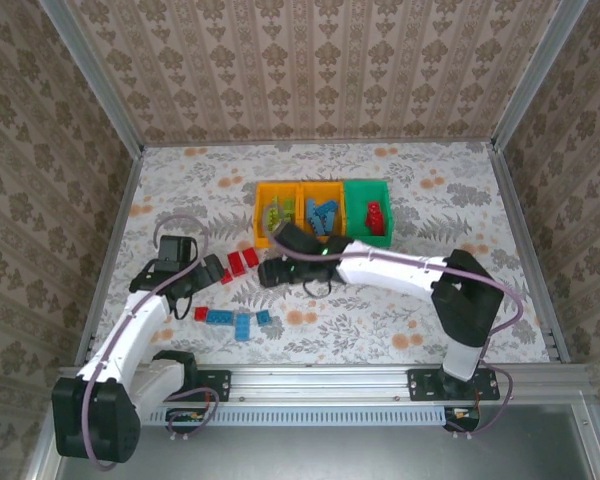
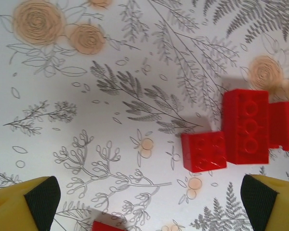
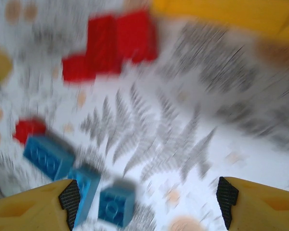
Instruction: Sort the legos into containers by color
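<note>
Presently both grippers hang low over the table [image 1: 460, 200], near each other, left of centre.

Left gripper [image 1: 212, 270]: jaws spread wide, nothing between them. In its wrist view [image 2: 149, 207] the red bricks [image 2: 245, 126] lie ahead and off to one side, a small one touching a long one, a third just beside at the frame edge.

Right gripper [image 1: 276, 270]: fingers [image 3: 48, 207] well apart and empty. Its wrist view is blurred. Red bricks sit at the top, blue bricks [image 3: 53, 156] near one finger.

Bins [image 1: 300, 190] stand at the far middle. The left one holds green pieces, the middle one blue, and the green bin [image 1: 368, 184] red. Loose on the table: the red cluster [image 1: 242, 262] between the two grippers, a blue row [image 1: 235, 320] nearer the bases, and one red piece [image 1: 201, 313] at its end.

Risks, as judged:
- Arms clash. Both grippers crowd the same red cluster, and a reach by either could strike the other.
- Double pick or scatter. The reds touch, so wide jaws closing on one may drag or flick its neighbour.
- Missed grasp. The reds sit off the left gripper's centre line, so a straight drop would close on cloth.
- Wrong bin. Bin colour does not match contents, so green pieces could end up in the green bin among the reds.
- Bin knock. The right arm lies stretched just before the bins, so a swing could nudge the row.
</note>
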